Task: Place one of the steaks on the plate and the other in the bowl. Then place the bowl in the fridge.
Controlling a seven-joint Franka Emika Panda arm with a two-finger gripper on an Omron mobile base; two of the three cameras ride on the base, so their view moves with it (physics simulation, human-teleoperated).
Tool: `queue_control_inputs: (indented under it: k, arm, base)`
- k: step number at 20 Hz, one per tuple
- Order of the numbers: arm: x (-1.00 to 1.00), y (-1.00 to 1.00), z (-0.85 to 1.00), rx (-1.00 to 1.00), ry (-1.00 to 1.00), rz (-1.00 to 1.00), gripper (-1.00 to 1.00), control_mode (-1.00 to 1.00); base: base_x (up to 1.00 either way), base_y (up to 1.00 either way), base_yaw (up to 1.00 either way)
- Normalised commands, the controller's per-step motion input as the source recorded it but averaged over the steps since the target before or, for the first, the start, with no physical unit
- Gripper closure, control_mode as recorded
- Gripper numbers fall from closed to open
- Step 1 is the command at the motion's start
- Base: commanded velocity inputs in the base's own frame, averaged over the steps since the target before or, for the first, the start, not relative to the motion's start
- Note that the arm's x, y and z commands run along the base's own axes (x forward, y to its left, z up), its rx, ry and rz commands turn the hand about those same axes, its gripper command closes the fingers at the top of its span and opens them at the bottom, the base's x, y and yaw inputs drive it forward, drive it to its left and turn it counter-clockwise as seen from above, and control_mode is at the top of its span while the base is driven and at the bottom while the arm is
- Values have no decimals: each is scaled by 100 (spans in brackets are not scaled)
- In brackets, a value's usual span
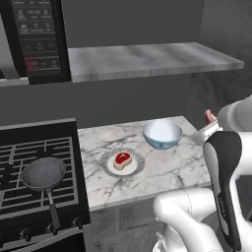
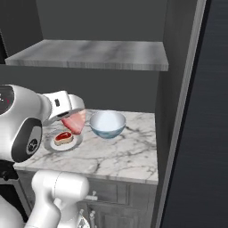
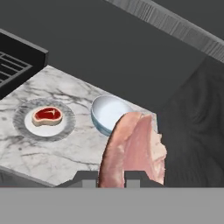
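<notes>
On the left sits the black stove (image 1: 39, 167) with a dark frying pan (image 1: 43, 173) on its grate, handle toward the front edge. Beside it, the marble counter (image 1: 162, 172) carries the whitish plate (image 1: 135, 170), near its middle, holding the red-centred steak (image 1: 122, 160) with its cream fat rim. Just right and further back stands the pale blue bowl (image 1: 162, 133), white inside, apart from the plate. The gripper (image 3: 111, 177) is closed narrowly on the pale pink steak (image 3: 135, 151), which hangs in the air over the counter's right part, near the bowl. Bare marble lies in front of the bowl toward the counter's front edge. A marble shelf (image 2: 93, 54) overhangs. The black fridge (image 2: 200, 133) bounds the right.
</notes>
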Motion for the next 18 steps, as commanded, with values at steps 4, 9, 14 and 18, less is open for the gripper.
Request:
queue_control_inputs:
  k: [4,9,14,18]
  arm:
    - [58,3,-23,1,0,3,100,-100]
    - [42,0,-25,2,0,4,100,-100]
    - [46,0,-27,1,0,3,100,-100]
    - [43,0,-28,3,11,0,100,-100]
  base:
    - [0,0,0]
    - [0,0,0]
    - [0,0,0]
    - [0,0,0]
